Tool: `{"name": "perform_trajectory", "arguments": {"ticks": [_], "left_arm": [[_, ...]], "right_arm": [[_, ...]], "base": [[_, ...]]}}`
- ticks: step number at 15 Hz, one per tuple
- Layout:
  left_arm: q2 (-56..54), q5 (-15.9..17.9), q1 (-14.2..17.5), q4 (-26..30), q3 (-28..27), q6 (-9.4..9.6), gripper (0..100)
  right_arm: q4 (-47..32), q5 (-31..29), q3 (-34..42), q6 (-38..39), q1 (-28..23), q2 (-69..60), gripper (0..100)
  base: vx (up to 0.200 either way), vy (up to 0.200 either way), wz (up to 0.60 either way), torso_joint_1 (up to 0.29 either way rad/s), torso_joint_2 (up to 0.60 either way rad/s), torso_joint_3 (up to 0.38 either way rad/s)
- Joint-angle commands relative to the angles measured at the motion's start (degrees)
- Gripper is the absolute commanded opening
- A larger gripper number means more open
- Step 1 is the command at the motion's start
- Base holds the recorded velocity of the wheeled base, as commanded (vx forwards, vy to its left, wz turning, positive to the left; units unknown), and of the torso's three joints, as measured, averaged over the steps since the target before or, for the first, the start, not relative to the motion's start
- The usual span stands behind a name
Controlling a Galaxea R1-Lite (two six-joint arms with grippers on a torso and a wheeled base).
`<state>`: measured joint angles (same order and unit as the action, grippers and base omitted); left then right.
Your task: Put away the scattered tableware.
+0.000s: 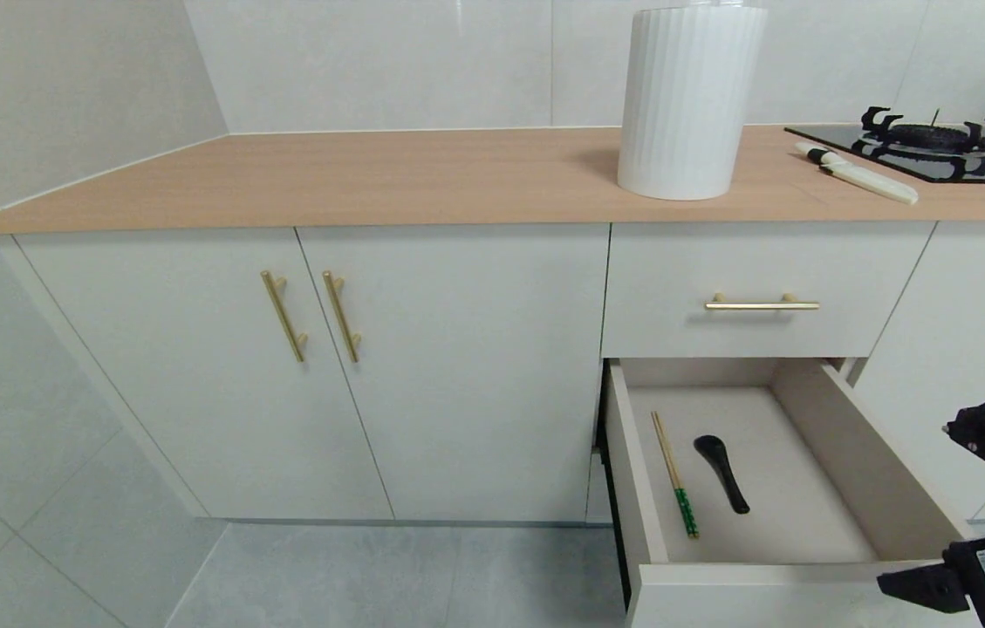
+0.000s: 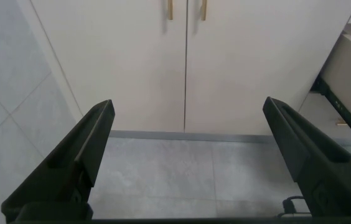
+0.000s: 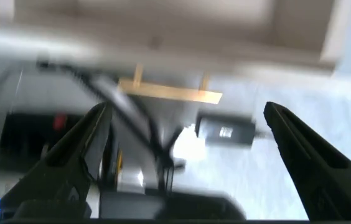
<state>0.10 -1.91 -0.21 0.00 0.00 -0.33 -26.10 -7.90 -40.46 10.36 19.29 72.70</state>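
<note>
lying inside the open lower drawer (image 1: 858, 462): chopsticks (image 1: 675, 475) along the wall on the robot's left, black spoon (image 1: 721, 471) just beside them, not touching. resting on the bench (image 1: 370, 174) near the stove (image 1: 928, 139): a pale knife (image 1: 863, 174), probably not yet stowed. standing wide and holding nothing: left pincer (image 2: 188, 106), facing the cabinet doors (image 2: 238, 56); right pincer (image 3: 187, 109), facing a gold handle (image 3: 169, 92). if closing next, pushing squarely on the drawer front, avoiding jolting the contents.
</note>
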Motion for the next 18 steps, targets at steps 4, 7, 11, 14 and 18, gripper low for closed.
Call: {"name": "perform_trajectory", "arguments": {"ticks": [4, 7, 11, 14, 18], "left_arm": [[0.0, 0.0, -0.1, 0.0, 0.0, -0.02, 100], [0.0, 0.0, 0.0, 0.0, 0.0, -0.02, 100], [0.0, 0.0, 0.0, 0.0, 0.0, -0.02, 100], [0.0, 0.0, -0.1, 0.0, 0.0, -0.02, 100], [0.0, 0.0, -0.1, 0.0, 0.0, -0.02, 100]], "right_arm": [[-3.7, 3.7, -1.9, 0.6, 1.0, 10.5, 100], [-3.3, 3.6, -2.4, 3.0, 1.1, 17.3, 100], [0.7, 3.2, -1.9, 4.1, 1.0, 20.9, 100], [5.2, 1.1, -1.1, 4.2, 1.0, 21.5, 100], [8.4, -1.7, -1.6, 6.1, 0.8, 23.0, 100]], "base": [[0.0, 0.0, 0.0, 0.0, 0.0, 0.0], [0.0, 0.0, 0.0, 0.0, 0.0, 0.0], [0.0, 0.0, 0.0, 0.0, 0.0, 0.0], [0.0, 0.0, 0.0, 0.0, 0.0, 0.0], [0.0, 0.0, 0.0, 0.0, 0.0, 0.0]]}}
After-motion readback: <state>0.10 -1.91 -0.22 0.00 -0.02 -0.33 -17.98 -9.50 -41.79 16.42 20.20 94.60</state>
